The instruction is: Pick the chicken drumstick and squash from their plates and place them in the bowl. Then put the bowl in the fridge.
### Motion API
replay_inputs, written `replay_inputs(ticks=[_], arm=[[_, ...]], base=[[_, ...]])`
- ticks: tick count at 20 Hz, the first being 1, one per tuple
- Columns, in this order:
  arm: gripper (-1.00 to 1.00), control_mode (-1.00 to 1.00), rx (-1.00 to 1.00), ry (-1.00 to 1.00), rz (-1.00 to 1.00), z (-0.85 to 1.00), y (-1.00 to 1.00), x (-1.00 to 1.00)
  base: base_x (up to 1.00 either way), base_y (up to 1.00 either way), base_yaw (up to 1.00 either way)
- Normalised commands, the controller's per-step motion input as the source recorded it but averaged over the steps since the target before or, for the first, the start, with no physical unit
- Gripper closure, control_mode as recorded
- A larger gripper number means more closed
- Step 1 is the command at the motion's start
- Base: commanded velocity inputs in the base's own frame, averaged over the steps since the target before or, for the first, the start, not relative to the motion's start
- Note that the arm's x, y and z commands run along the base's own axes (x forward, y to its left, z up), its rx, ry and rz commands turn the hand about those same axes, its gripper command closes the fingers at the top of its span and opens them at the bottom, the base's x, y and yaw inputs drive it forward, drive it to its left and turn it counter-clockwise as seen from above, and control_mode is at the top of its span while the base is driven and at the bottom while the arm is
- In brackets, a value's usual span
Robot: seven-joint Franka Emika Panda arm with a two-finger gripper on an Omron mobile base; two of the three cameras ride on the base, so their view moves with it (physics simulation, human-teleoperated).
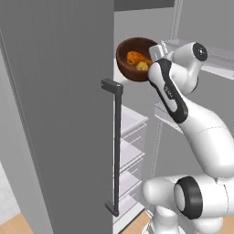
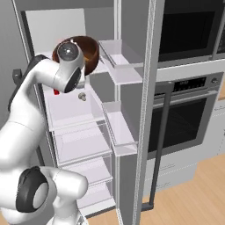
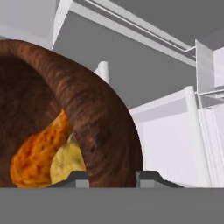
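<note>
One bowl (image 1: 135, 58) is being held by its rim in the end effector (image 3: 113, 177), whose tips are closing on either side of the wall, so that it is being carried as a single load up at the top shelf level of the open fridge (image 2: 70, 110). Two foods are being kept inside the bowl: one chicken drumstick (image 3: 37, 155) and one squash (image 3: 69, 162), lying touching. One dark bar handle (image 1: 116, 148) is being shown on the fridge door.
</note>
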Motion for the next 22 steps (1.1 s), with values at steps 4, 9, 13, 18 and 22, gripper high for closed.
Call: replay_inputs(ticks=[4, 9, 13, 18, 22], arm=[[1.0, -1.0, 0.29, -0.06, 0.0, 0.52, 0.27, 0.64], [1.0, -1.0, 0.02, 0.21, 0.0, -0.01, 0.65, 0.97], [1.0, -1.0, -0.01, 0.13, 0.0, -0.14, 0.63, 0.82], [1.0, -1.0, 0.0, 0.0, 0.0, -0.08, 0.49, 0.89], [-1.0, -1.0, 0.0, 0.0, 0.0, -0.09, 0.43, 0.99]], base=[[0.0, 0.0, 0.0], [0.0, 0.0, 0.0], [0.0, 0.0, 0.0], [0.0, 0.0, 0.0], [0.0, 0.0, 0.0]])
